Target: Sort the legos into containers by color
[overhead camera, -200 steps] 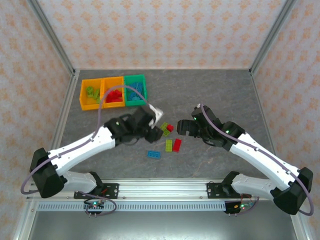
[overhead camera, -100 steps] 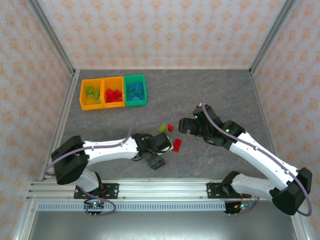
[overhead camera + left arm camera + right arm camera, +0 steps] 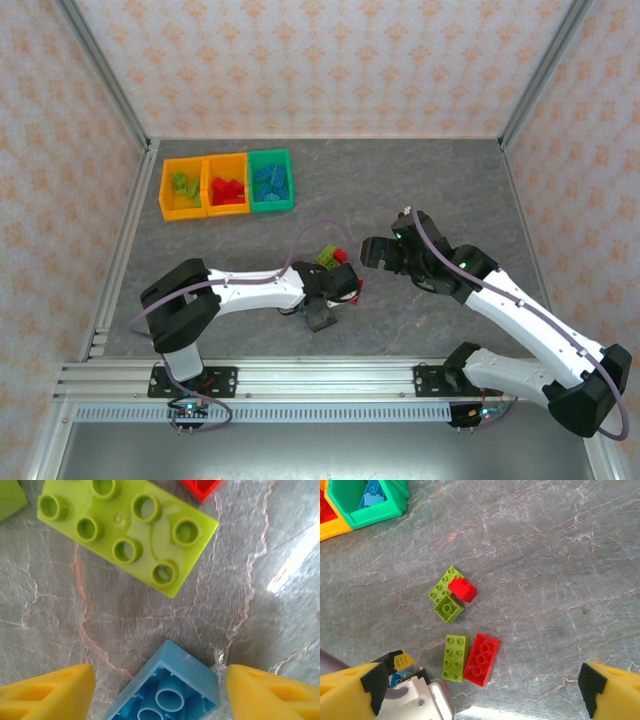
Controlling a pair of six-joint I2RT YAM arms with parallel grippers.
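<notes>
An upside-down blue lego lies on the table between the yellow fingers of my left gripper. The jaws are open, with a thin gap on each side of it. Just beyond lie a lime green lego and a red corner. From above, my left gripper hangs low over the loose pile. My right gripper is wide open and empty, above a green lego, a red lego, two small green ones and a small red one. The containers hold sorted legos.
The bins sit at the back left: one orange with green legos, one orange with red, one green with blue. Metal frame posts and patterned walls close in the table. The left arm's cable loops over the pile.
My left arm has come mostly straight down at the front of the pile and lowered around the blue lego. The right arm barely moved.
</notes>
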